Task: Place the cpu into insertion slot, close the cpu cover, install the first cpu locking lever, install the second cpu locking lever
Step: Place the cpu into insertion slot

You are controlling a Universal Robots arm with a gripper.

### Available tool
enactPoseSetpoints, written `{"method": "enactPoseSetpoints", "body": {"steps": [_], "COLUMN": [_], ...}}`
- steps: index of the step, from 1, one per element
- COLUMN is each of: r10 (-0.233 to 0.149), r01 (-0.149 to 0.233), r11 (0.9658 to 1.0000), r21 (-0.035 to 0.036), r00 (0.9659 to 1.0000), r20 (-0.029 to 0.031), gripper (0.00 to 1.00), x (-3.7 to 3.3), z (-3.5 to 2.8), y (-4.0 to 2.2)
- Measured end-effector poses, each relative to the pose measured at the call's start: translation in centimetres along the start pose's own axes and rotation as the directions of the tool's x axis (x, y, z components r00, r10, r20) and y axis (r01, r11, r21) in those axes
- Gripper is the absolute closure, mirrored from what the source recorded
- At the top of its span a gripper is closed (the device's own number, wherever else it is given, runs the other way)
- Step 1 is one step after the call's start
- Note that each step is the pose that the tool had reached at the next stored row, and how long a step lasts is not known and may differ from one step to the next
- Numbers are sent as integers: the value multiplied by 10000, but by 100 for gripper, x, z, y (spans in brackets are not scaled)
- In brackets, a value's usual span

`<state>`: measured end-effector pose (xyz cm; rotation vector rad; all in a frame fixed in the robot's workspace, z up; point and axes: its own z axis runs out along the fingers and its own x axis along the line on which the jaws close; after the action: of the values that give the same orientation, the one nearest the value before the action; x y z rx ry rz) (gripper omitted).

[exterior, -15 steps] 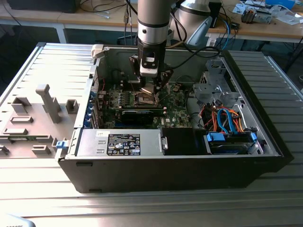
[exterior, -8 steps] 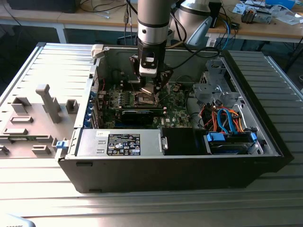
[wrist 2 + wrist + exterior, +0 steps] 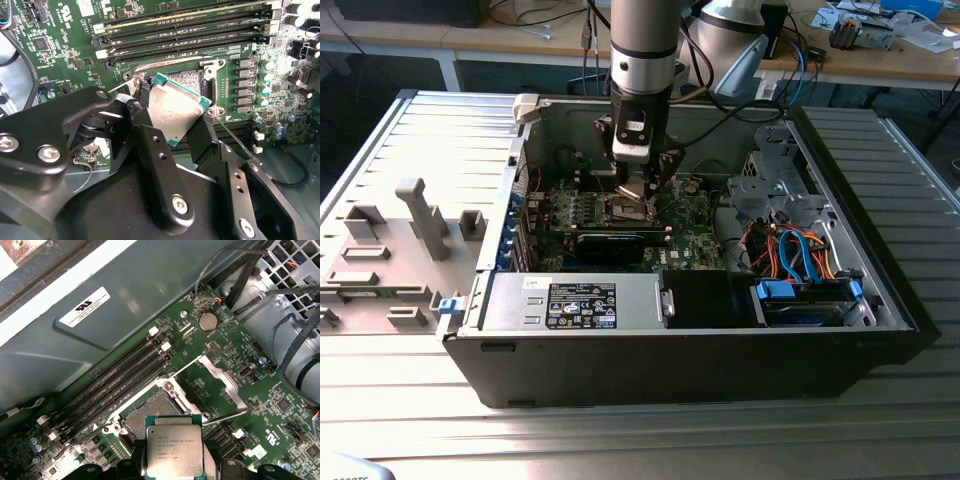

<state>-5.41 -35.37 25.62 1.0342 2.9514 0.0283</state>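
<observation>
Ribbed metal surface carries an open computer case. Green motherboard lies flat inside it, with the insertion slot set into the board. Arm comes straight down into the case, right over the slot. Black tool hangs just above the slot, clenched on the cpu, fingers pinching two opposite edges. Cpu silver top faces up. It is held partly over the slot and not seated, and the slot's brownish pin field is bare in both wrist views. Cpu cover is swung open, standing off one side of the slot. Thin locking lever is unlatched, a wire rod sticking out from a slot corner. Long black memory slots run just beside the slot.
</observation>
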Motion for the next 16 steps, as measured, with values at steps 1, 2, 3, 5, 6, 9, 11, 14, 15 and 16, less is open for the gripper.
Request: {"method": "enactPoseSetpoints", "body": {"steps": [1, 2, 3, 5, 6, 9, 11, 14, 15, 16], "r10": [17, 38, 55, 91, 119, 188, 241, 280, 298, 321], "r01": [-17, -38, -55, -91, -119, -188, -241, -280, -298, -321], "r11": [10000, 10000, 10000, 10000, 9999, 9998, 9997, 9996, 9996, 9995], "r21": [1, 0, 1, 1, 1, 1, 2, 2, 2, 3], "r00": [10000, 10000, 10000, 10000, 9999, 9998, 9997, 9996, 9996, 9995], "r20": [1, 1, 1, 2, 2, 4, 5, 7, 7, 7], "gripper": [46, 46, 46, 46, 46, 46, 46, 46, 46, 46], "x": [0, 0, 0, 0, 0, 0, 0, 0, 0, 0], "z": [0, 1, 1, 1, 2, 2, 3, 3, 3, 3], "y": [0, 0, 0, 0, 0, 0, 0, 0, 0, 0]}}
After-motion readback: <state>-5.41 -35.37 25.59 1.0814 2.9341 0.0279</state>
